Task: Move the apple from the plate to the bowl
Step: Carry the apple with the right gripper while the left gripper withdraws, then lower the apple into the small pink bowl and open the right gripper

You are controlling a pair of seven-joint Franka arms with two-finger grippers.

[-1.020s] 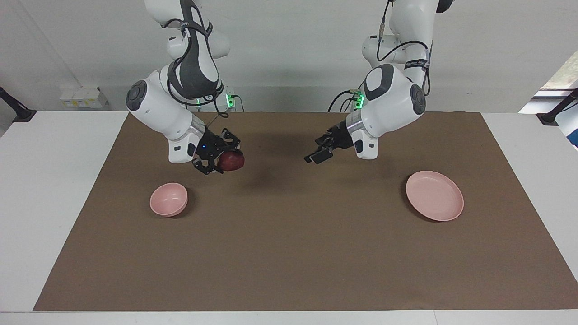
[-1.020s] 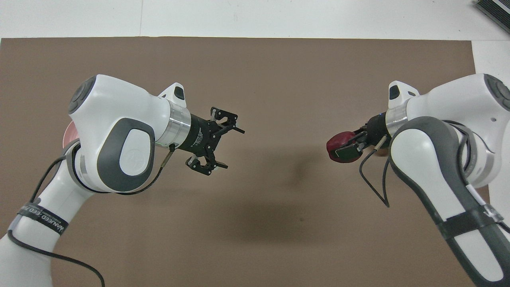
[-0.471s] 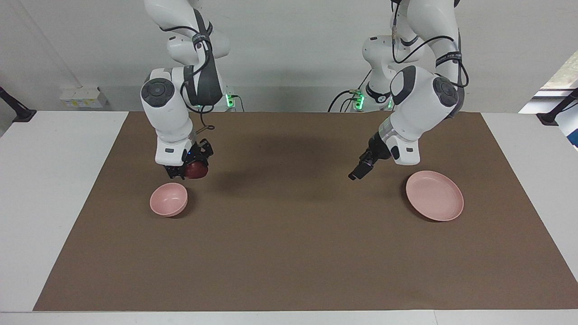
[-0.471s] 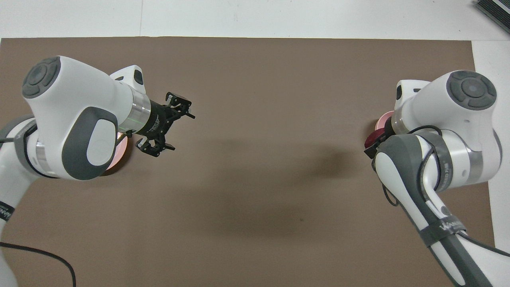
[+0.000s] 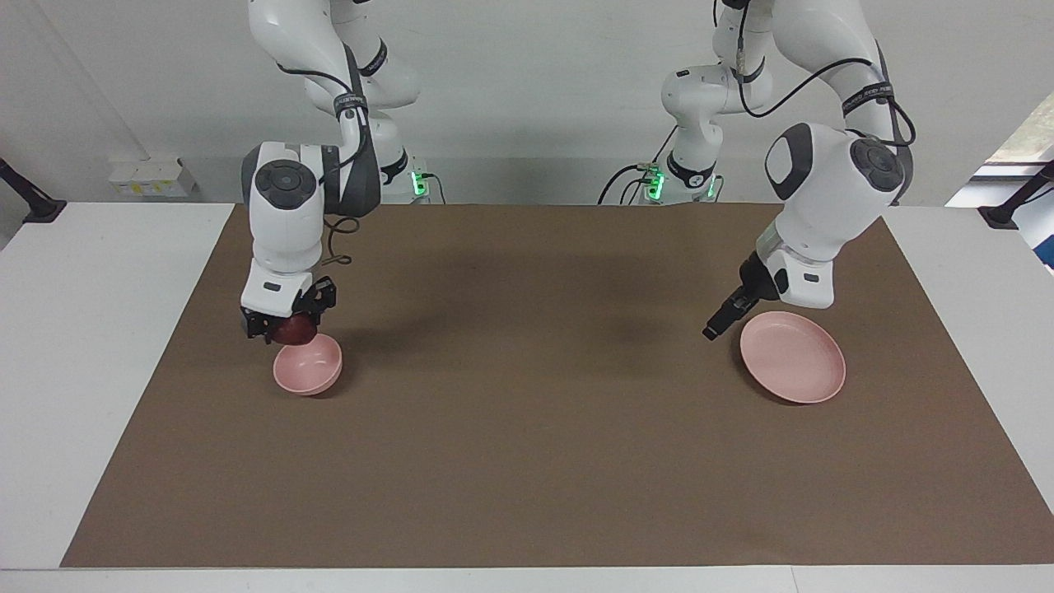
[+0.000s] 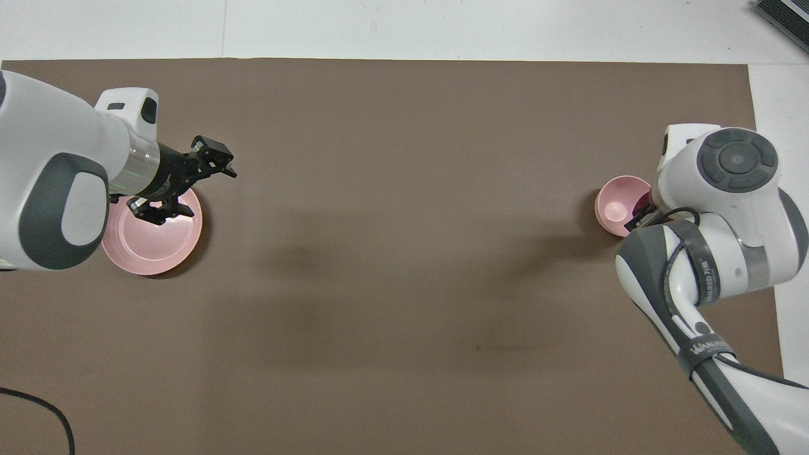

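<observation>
Brown mat [image 5: 527,461]: my right gripper [image 5: 284,329] clamps the apple [image 5: 295,331] over the bowl [image 5: 308,368] rim; releasing here risks a bounce-out. Left gripper [image 5: 716,323] open.

Two high cameras, half a turn apart

One faces the robots across the table; one looks steeply down from their end. Both share the brown mat [image 5: 527,428].

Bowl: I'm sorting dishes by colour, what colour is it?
Pale pink bowl; clearest in the facing view.

Table [image 5: 99,346]: brown mat [image 5: 543,461], bowl [image 5: 309,372], plate [image 5: 792,357]
</observation>
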